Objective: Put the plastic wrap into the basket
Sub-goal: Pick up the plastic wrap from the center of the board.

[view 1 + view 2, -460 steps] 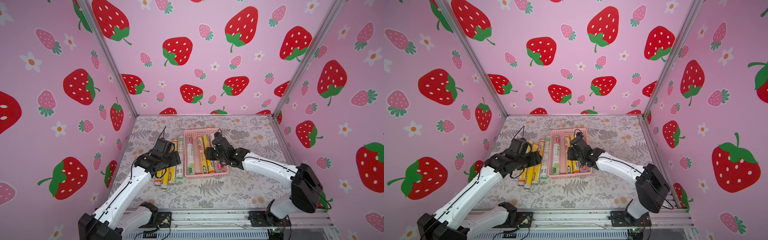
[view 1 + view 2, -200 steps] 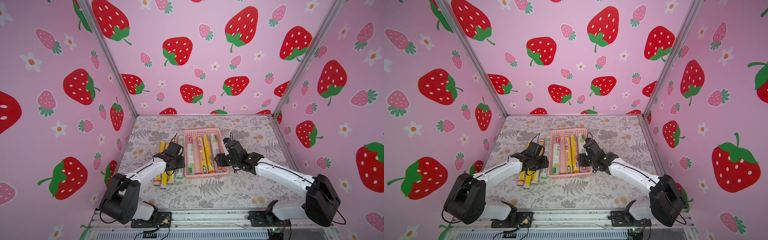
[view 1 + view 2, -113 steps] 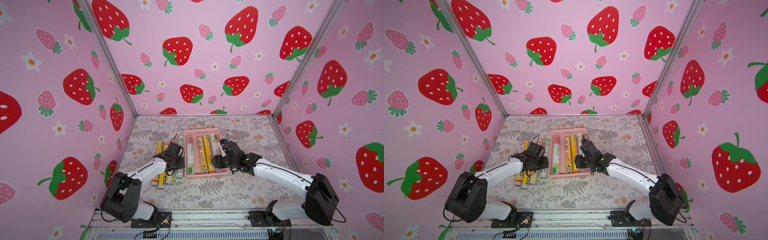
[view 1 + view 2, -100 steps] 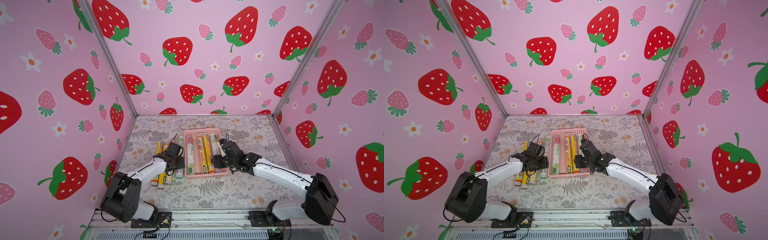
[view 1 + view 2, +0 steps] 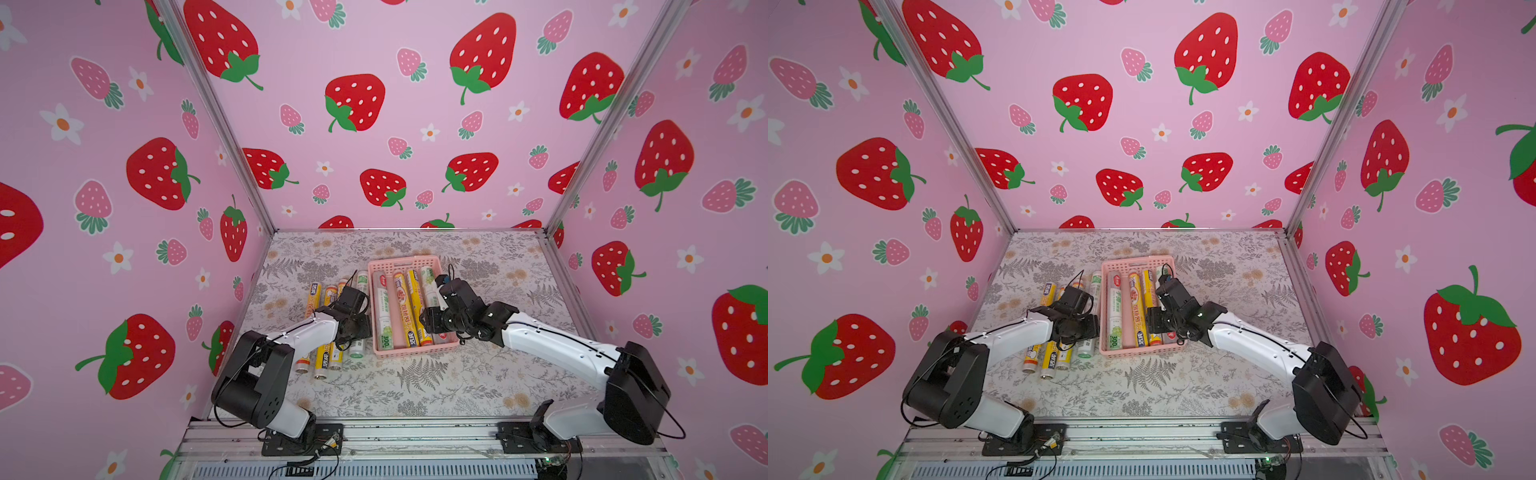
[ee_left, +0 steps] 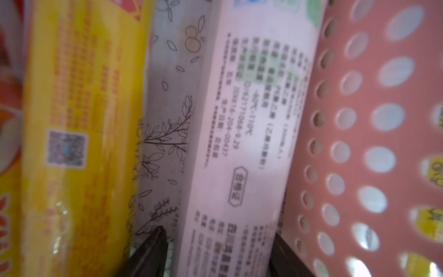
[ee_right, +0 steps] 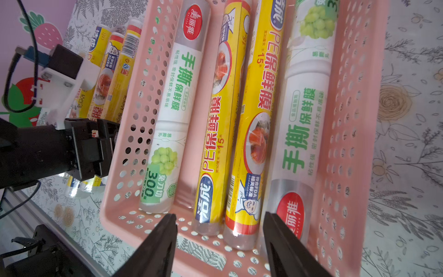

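While four packed rolls (image 5: 401,307) lie side by side in the basket (image 5: 415,354), both top views show four loose rolls (image 5: 321,360) on the table (image 5: 415,386) just left of it. All of them run parallel to the basket's long side. Closest in is a white roll (image 5: 363,281), tight against the basket's left wall, and the left gripper (image 5: 354,329) sits right over its middle. The right gripper (image 5: 429,322) hangs over the basket's right half, above rolls that are already home. It's the same layout in a top view: white roll (image 5: 1096,283) beside the basket (image 5: 1142,353), left gripper (image 5: 1086,329) on it, right gripper (image 5: 1152,322) across the basket.

Over to the left wrist view. The white roll (image 6: 251,120) runs straight away between the two fingers (image 6: 153,251), its long axis square to the jaw line. The basket (image 6: 359,144) wall presses on one flank, and a yellow roll (image 6: 84,120) lies a strip of table away on the other. The jaws straddle the roll, but whether they pinch it I cannot tell.

Right wrist view: the right gripper (image 7: 219,230) has its jaws parted and empty above the basket's (image 7: 347,144) near end. The left gripper (image 7: 105,144) shows beyond the far long wall.

So this one looks like the left arm's job: lift, then a short sideways hop over the wall, keeping the roll parallel to the basket.
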Controlling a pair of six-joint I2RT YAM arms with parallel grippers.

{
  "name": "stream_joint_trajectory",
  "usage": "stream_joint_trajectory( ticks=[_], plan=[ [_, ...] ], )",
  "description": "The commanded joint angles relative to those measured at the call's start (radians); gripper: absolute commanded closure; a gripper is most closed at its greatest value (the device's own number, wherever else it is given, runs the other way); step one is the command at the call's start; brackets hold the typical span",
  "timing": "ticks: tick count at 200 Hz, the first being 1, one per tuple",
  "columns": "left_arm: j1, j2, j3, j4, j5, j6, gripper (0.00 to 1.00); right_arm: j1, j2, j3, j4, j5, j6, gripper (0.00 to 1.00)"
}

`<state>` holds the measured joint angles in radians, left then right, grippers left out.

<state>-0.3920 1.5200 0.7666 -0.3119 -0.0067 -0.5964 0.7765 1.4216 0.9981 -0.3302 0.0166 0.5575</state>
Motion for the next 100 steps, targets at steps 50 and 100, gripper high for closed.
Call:
stream_joint_trajectory(
  ticks=[50,100],
  plan=[
    [-0.019,-0.035,0.057,-0.096,-0.007,-0.011,0.55,0.006,-0.011,0.032,-0.029,0.036,-0.022,0.38],
    [-0.02,-0.205,0.171,-0.286,-0.04,-0.013,0.6,0.007,-0.043,0.106,-0.092,0.028,-0.045,0.37]
  ],
)
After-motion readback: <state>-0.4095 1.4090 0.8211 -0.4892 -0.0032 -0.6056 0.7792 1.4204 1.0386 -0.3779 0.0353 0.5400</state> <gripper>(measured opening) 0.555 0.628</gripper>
